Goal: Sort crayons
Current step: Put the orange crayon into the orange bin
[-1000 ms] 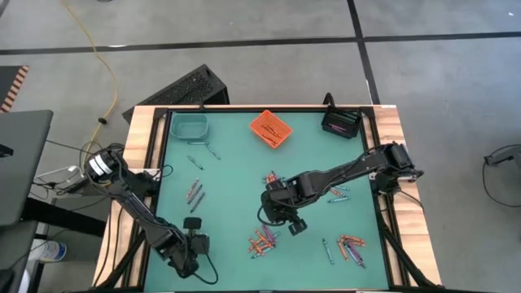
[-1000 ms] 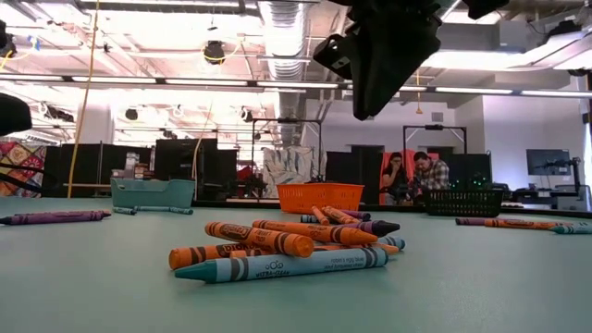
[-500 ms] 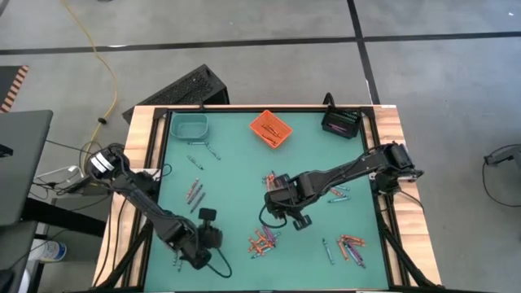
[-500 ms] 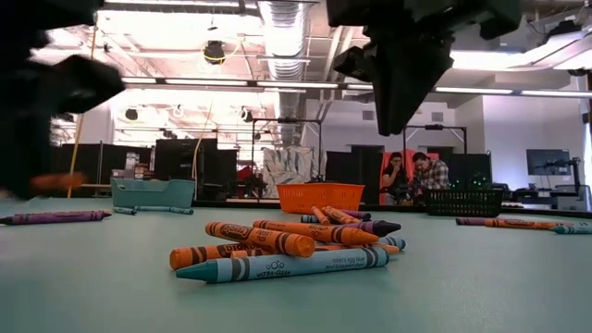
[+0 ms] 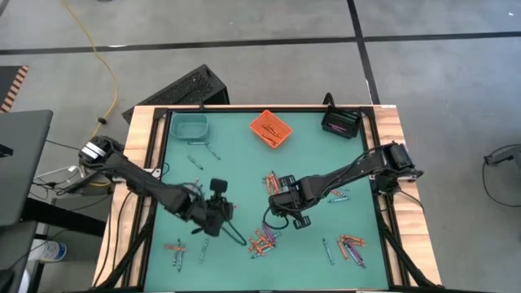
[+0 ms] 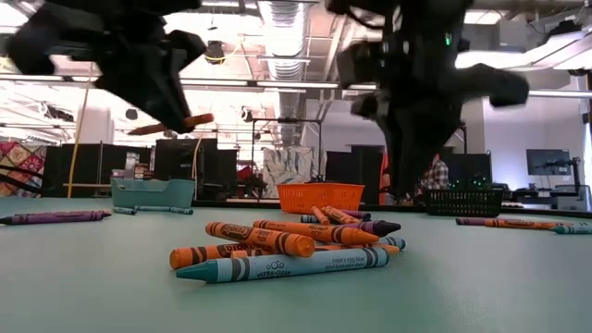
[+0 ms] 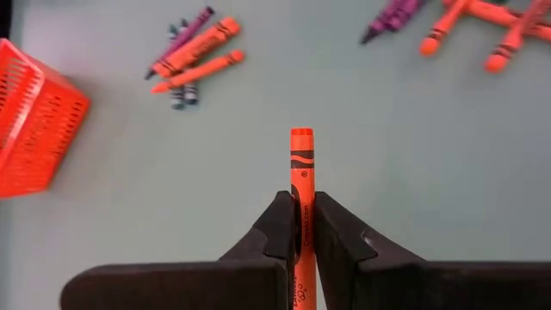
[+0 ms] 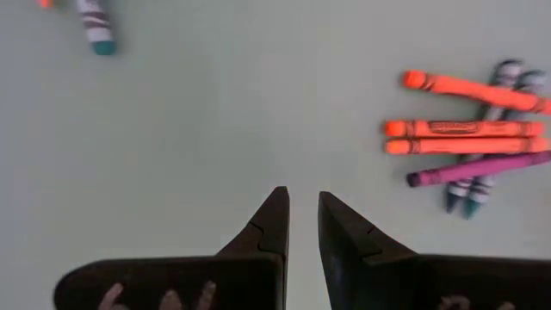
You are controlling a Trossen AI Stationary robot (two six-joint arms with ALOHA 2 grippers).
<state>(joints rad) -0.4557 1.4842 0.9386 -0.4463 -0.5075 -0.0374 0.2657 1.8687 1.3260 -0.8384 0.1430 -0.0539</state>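
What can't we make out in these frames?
- Orange crayon in the left gripper: its tip is cut off by the left wrist view's edge.
- Black bin: contents too small to tell in the high view, and hidden behind its wall in the low view.
- Person in the room behind: mostly hidden by the right arm in the low view.

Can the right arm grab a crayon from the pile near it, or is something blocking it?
Probably yes. The right gripper hangs empty, fingers slightly apart, over bare mat, and the crayon pile lies close by with nothing between. The left gripper, shut on an orange crayon, is off to the side.
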